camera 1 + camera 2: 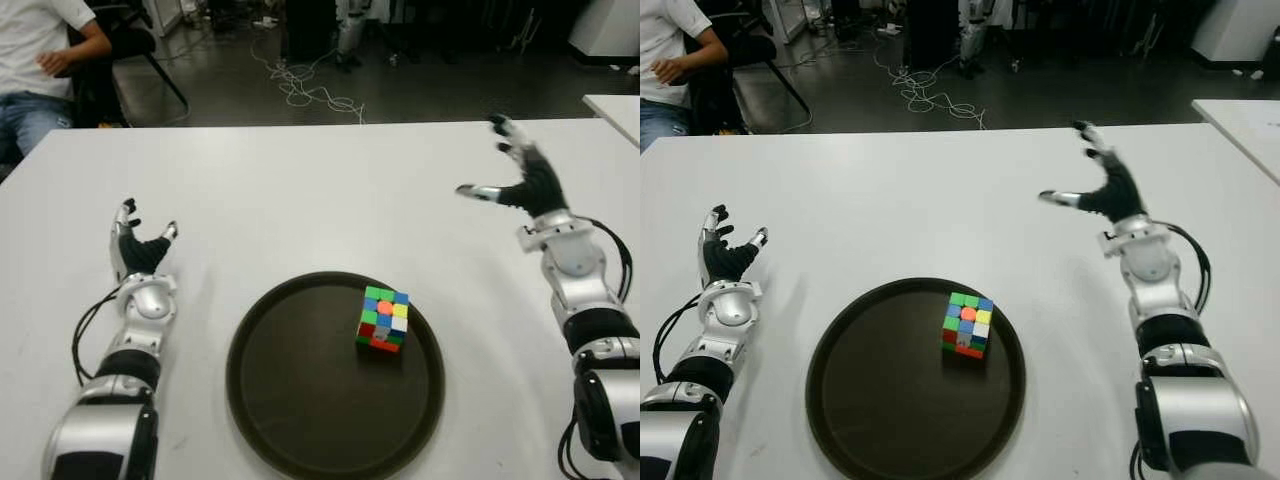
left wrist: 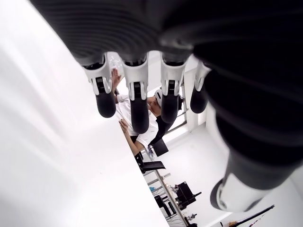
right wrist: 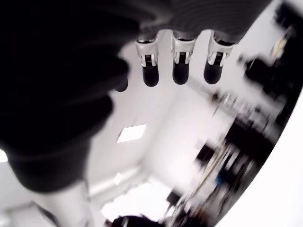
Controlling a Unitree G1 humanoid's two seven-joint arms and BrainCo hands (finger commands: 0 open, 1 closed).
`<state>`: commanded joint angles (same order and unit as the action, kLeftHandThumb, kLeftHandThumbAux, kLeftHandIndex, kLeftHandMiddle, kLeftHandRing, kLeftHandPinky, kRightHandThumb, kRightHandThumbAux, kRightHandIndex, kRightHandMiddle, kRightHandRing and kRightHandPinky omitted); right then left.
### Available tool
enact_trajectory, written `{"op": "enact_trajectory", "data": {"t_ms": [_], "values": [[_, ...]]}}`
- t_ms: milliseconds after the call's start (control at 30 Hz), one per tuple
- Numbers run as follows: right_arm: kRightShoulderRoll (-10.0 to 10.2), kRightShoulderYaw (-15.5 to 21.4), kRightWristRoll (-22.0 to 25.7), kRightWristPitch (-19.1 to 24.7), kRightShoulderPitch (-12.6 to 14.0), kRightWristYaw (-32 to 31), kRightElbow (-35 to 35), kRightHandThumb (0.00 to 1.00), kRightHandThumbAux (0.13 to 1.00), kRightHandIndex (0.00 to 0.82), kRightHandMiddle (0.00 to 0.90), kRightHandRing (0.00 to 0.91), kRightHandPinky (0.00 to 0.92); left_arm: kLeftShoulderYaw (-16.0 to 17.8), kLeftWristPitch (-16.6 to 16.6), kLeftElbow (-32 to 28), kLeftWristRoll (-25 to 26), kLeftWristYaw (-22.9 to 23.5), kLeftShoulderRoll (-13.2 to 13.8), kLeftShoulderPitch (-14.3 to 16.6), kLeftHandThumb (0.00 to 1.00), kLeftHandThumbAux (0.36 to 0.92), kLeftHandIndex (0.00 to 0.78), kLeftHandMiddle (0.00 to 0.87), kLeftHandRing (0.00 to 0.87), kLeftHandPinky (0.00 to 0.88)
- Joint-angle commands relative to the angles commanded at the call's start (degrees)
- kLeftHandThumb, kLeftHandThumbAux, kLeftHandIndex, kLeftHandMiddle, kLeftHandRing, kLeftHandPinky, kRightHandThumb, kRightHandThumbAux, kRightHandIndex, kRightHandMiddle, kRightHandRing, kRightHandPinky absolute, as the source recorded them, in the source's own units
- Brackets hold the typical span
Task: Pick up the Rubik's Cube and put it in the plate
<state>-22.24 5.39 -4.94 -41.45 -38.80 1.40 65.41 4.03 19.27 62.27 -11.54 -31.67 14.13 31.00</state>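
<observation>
— Closest to the camera, what do you see?
— Dark round plate [image 1: 290, 420] at the near edge of the white desk [image 1: 300, 190], between the two arms. That desk is the largest thing, and it carries everything else.
— And the Rubik's Cube [image 1: 383, 319]?
— Inside the plate, toward its far right part, sitting flat on the plate's floor with the green, yellow and orange stickers facing up. No finger touches it.
— Robot hands?
— The left robot hand [image 1: 138, 250] shows left of the plate, fingers relaxed and apart, holding nothing. The right robot hand [image 1: 520, 180] is raised beyond the plate on the right, fingers spread wide, also empty.
— Anything behind?
— A seated person [image 1: 40, 70] at the far left corner, and cables [image 1: 310, 90] on the floor.
</observation>
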Motion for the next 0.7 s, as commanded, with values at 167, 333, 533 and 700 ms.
{"op": "enact_trajectory", "data": {"t_ms": [167,333,533,700], "values": [[1.87,1.51,0.67,-0.08,1.09,4.38,1.21,0.0,0.774,0.0,0.0,0.0,0.0,0.38,0.79,0.5,0.48,0.54,0.29,-0.06,0.447,0.74,0.099,0.152,0.156,0.178],[3.27,2.59,1.28,1.25,1.44,6.39,3.22,0.0,0.745,0.0,0.0,0.0,0.0,1.28,2.13,0.72,1.66,2.1,0.33,-0.27,0.448,0.745,0.098,0.149,0.155,0.173],[4.68,3.05,1.47,4.2,0.56,7.7,6.18,0.0,0.716,0.0,0.0,0.0,0.0,1.91,3.08,0.96,2.4,2.94,0.36,-0.49,0.442,0.746,0.099,0.144,0.145,0.15],[4.98,3.38,1.35,6.93,-0.49,8.38,7.27,0.0,0.703,0.009,0.0,0.0,0.0,2.16,3.39,0.95,2.62,3.29,0.37,-0.63,0.438,0.744,0.097,0.139,0.143,0.151]]}}
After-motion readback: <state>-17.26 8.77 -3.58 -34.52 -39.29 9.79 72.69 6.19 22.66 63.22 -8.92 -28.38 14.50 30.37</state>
